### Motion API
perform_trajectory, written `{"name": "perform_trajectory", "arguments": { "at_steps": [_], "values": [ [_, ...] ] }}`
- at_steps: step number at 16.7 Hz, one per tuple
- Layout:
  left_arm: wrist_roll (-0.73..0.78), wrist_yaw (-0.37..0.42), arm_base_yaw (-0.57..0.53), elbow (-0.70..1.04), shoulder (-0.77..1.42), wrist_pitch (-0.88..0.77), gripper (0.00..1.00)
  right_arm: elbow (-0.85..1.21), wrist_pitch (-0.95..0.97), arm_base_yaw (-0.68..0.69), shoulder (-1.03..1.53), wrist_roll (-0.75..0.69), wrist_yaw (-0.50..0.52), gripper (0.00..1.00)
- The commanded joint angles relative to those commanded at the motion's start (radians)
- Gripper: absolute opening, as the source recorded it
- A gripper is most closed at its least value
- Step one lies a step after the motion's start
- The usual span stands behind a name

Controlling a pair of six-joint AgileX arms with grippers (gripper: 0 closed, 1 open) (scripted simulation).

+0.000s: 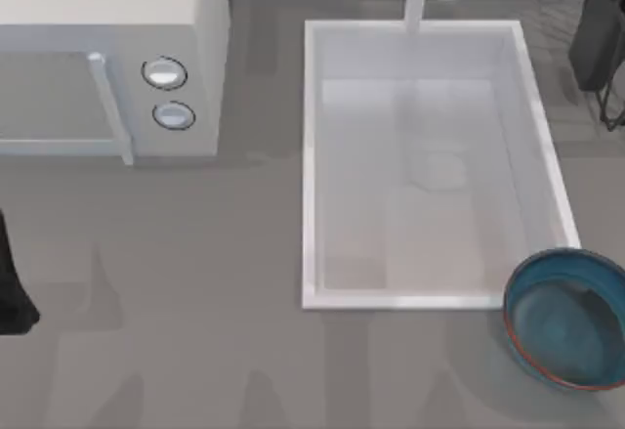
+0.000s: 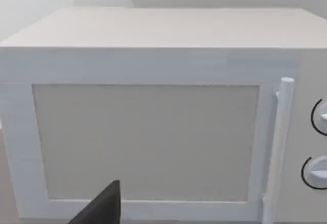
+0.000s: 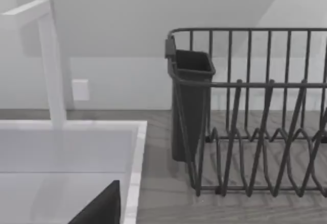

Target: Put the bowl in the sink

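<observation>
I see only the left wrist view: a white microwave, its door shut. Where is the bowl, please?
Observer: The bowl sits on the table at the top view's right side.
Operator: Is it already inside the sink?
Observer: No, it is outside the sink, by the near right corner.
Operator: What stands near the sink?
Observer: A dark dish rack stands on the table beside it.
</observation>
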Motion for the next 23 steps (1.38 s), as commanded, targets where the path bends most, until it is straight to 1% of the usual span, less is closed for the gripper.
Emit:
{"name": "perform_trajectory", "arguments": {
  "at_steps": [4, 7, 9, 14, 18, 21, 23],
  "values": [
    [0.0, 0.0, 0.0, 0.0, 0.0, 0.0, 1.0, 0.033, -0.033, 0.006, 0.034, 0.005, -0.001, 1.0],
    [0.0, 0.0, 0.0, 0.0, 0.0, 0.0, 1.0, 0.15, -0.151, 0.024, 0.162, 0.021, -0.002, 1.0],
    [0.0, 0.0, 0.0, 0.0, 0.0, 0.0, 1.0, 0.258, -0.27, 0.039, 0.302, 0.036, -0.001, 1.0],
    [0.0, 0.0, 0.0, 0.0, 0.0, 0.0, 1.0, 0.559, -0.62, 0.078, 0.768, 0.079, 0.007, 1.0],
    [0.0, 0.0, 0.0, 0.0, 0.0, 0.0, 1.0, 0.785, -0.875, 0.109, 1.078, 0.111, 0.011, 1.0],
    [0.0, 0.0, 0.0, 0.0, 0.0, 0.0, 1.0, 0.923, -1.02, 0.127, 1.262, 0.131, 0.012, 1.0],
    [0.0, 0.0, 0.0, 0.0, 0.0, 0.0, 1.0, 0.989, -1.084, 0.135, 1.34, 0.14, 0.013, 1.0]
  ]
}}
